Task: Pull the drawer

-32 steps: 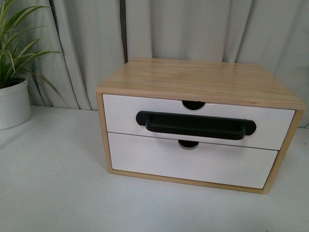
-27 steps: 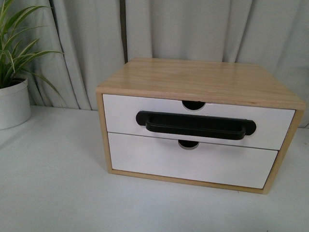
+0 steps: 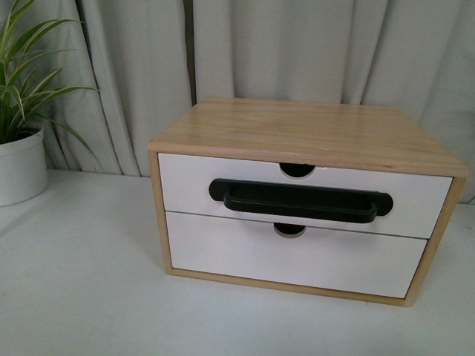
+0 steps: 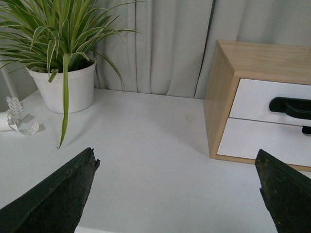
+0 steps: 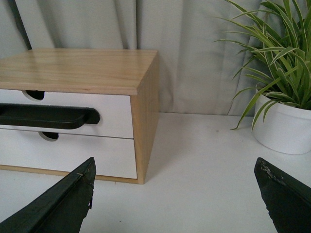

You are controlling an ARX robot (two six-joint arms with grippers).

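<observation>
The drawer (image 3: 185, 182) is the upper one of a light wood cabinet (image 3: 297, 130), white-fronted, with a long black bar handle (image 3: 300, 200) and a half-round notch in its top edge. It sits pushed in, level with the cabinet's front. Neither gripper shows in the front view. My left gripper (image 4: 175, 160) is open over bare table, and the drawer (image 4: 252, 99) lies well ahead of it to one side. My right gripper (image 5: 175, 167) is open too, short of the cabinet's corner, with the drawer (image 5: 114, 109) and handle (image 5: 48, 116) beyond it. Nothing is held.
A plain white lower drawer (image 3: 297, 259) without a handle lies under the task drawer. A potted plant (image 3: 18, 163) stands at the table's left by the grey curtain. A roll of white tape (image 4: 14, 121) lies near the pot (image 4: 63, 90).
The cabinet sits slightly lower in the front view than before, so the view has shifted a little. The drawer stays pushed in.
</observation>
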